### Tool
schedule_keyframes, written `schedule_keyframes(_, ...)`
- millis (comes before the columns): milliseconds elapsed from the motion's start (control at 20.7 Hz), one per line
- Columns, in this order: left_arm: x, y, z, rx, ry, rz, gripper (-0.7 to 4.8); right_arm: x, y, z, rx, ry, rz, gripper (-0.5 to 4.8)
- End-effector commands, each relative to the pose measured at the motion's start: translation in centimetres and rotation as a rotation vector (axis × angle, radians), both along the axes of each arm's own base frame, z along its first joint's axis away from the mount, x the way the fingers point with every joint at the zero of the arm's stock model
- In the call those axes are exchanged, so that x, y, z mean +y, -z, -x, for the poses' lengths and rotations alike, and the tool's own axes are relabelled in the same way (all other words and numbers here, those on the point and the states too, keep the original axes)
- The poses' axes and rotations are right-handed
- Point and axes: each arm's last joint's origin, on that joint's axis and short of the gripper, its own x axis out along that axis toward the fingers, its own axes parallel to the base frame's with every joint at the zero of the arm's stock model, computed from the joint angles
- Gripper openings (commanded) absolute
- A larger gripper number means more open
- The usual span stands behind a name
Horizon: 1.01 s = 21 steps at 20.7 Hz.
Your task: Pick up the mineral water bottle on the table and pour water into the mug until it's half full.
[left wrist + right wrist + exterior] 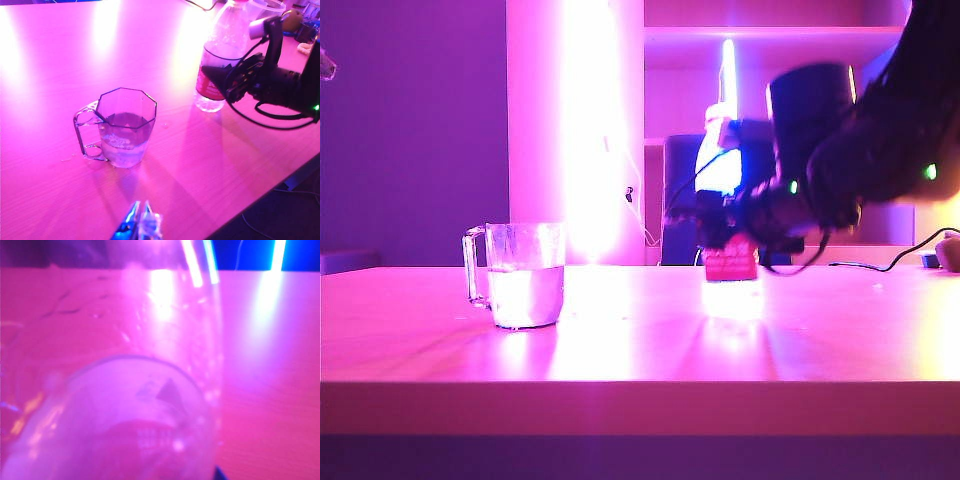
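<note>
My right pincer (227, 82) is clamped on the mineral water bottle (220, 55), standing on the bench (60, 65) beside the mug (125, 127). My left pincer (140, 222) looks pressed together, well apart.

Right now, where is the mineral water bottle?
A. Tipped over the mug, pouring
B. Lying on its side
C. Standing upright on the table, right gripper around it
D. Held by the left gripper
C: the mineral water bottle stands upright on the table, apart from the mug, with the right gripper around it.
</note>
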Motion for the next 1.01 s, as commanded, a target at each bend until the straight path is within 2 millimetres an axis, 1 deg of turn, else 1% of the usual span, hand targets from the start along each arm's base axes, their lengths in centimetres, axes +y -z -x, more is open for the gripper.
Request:
schedule_keyframes(48,0.0,-0.1,0.0,-0.010,0.003,-0.002,-0.05,0.2,0.1,0.2,-0.013,-0.019,-0.012,3.90)
schedule_keyframes(96,0.0,-0.1,0.0,-0.010,0.003,-0.002,-0.05,0.1,0.1,0.3,-0.014,-0.014,-0.006,4.73)
schedule_keyframes(241,0.0,-0.1,0.0,-0.011,0.003,-0.002,-0.05,0.0,-0.5,0.6,-0.024,-0.010,-0.007,4.79)
schedule_keyframes(434,0.0,-0.2,0.0,-0.016,0.003,-0.002,-0.05,-0.4,-2.1,2.0,0.008,-0.020,0.008,4.79)
schedule_keyframes(482,0.0,-0.2,0.0,-0.020,-0.002,0.006,-0.05,-0.5,-2.8,2.8,0.017,-0.026,0.013,4.79)
schedule_keyframes(531,0.0,-0.3,0.0,-0.024,-0.003,0.010,-0.05,-0.6,-3.0,3.3,0.022,-0.029,0.016,4.79)
schedule_keyframes(627,0.0,-0.7,0.2,-0.051,-0.012,0.023,-0.05,-0.9,-3.3,4.7,0.051,-0.038,0.031,4.79)
schedule_keyframes(675,0.0,-1.1,0.5,-0.088,-0.027,0.018,-0.05,-1.0,-3.4,5.9,0.064,-0.048,0.040,4.79)
schedule_keyframes(723,0.1,-1.4,0.8,-0.120,-0.046,0.013,-0.05,-1.0,-3.5,6.6,0.065,-0.051,0.042,4.79)
schedule_keyframes(772,0.2,-1.9,1.6,-0.171,-0.099,0.014,-0.05,-0.9,-3.7,8.3,0.057,-0.067,0.042,4.79)
schedule_keyframes(820,0.3,-2.3,2.1,-0.204,-0.144,0.015,-0.05,-0.9,-3.9,9.3,0.050,-0.080,0.040,4.79)
schedule_keyframes(868,0.5,-2.9,3.1,-0.265,-0.237,0.020,-0.05,-0.7,-4.2,10.9,0.035,-0.104,0.035,4.79)
schedule_keyframes(916,0.5,-3.1,3.6,-0.291,-0.270,0.022,-0.05,-0.6,-4.5,11.9,0.024,-0.114,0.031,4.19)
schedule_keyframes(965,0.7,-3.5,4.5,-0.336,-0.325,0.028,-0.05,-0.5,-4.9,13.4,0.000,-0.114,0.023,3.16)
schedule_keyframes(1013,0.7,-3.6,5.1,-0.363,-0.365,0.035,-0.05,-0.5,-5.3,14.5,-0.020,-0.110,0.013,2.61)
